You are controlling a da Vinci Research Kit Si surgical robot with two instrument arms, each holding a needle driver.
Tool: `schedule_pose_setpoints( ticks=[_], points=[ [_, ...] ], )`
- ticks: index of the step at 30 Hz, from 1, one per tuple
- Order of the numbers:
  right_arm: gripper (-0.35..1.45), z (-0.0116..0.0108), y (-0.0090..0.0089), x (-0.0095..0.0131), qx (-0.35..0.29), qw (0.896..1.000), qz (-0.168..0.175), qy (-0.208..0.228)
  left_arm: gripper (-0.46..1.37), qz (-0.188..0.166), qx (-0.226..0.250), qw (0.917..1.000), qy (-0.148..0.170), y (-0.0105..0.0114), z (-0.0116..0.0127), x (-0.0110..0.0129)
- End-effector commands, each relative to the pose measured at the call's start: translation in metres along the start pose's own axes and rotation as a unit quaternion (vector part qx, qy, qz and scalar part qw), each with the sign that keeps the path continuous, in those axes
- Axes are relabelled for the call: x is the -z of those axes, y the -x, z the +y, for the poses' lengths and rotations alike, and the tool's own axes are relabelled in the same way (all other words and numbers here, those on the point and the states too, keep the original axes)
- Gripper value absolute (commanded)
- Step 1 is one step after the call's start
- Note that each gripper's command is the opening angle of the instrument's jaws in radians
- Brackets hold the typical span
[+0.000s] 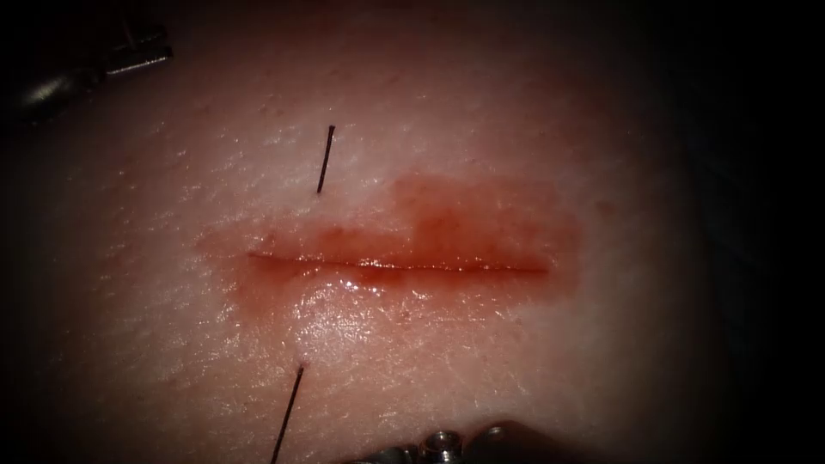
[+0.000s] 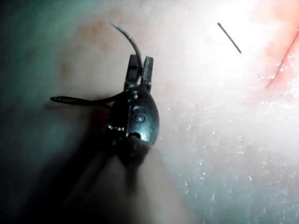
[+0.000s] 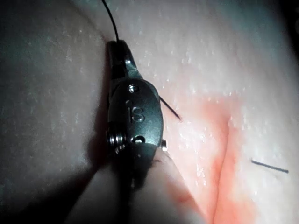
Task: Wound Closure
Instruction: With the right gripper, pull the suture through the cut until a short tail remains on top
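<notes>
The cut (image 1: pixel 400 265) runs across the tissue (image 1: pixel 533 361), wet with red fluid (image 1: pixel 481 225). A short thread end (image 1: pixel 326 159) stands out of the tissue on the far side of the cut near its left end. On the near side, thread (image 1: pixel 289 414) leaves the tissue and runs to the picture's lower edge. My left tool (image 2: pixel 140 70), at the far left (image 1: pixel 142 53), is shut on the curved needle (image 2: pixel 127 37) about mid-curve, clear of the tissue, with thread (image 2: pixel 77 100) trailing from it. My right tool (image 3: pixel 119 49), at the lower edge (image 1: pixel 440 445), is shut on the thread (image 3: pixel 111 18).
Red fluid stains the tissue around the cut, mostly on its far side toward the right. The tissue beyond the cut's right end is dark. In the right wrist view two short thread pieces (image 3: pixel 170 108) (image 3: pixel 270 166) lie near the cut.
</notes>
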Motion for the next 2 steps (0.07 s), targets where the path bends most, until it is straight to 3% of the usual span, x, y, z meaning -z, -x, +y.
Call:
schedule_pose_setpoints(
  ticks=[1, 2],
  points=[
    [-0.35, 0.0001, 0.0002, 0.0, -0.001, 1.0, 0.0, 0.001, -0.35, 0.0, 0.0, 1.0, 0.004, 0.0, 0.0, 0.0],
    [-0.35, 0.0001, 0.0002, 0.0, -0.001, 1.0, 0.0, 0.001, -0.35, 0.0, 0.0, 1.0, 0.004, 0.0, 0.0, 0.0]
  ],
)
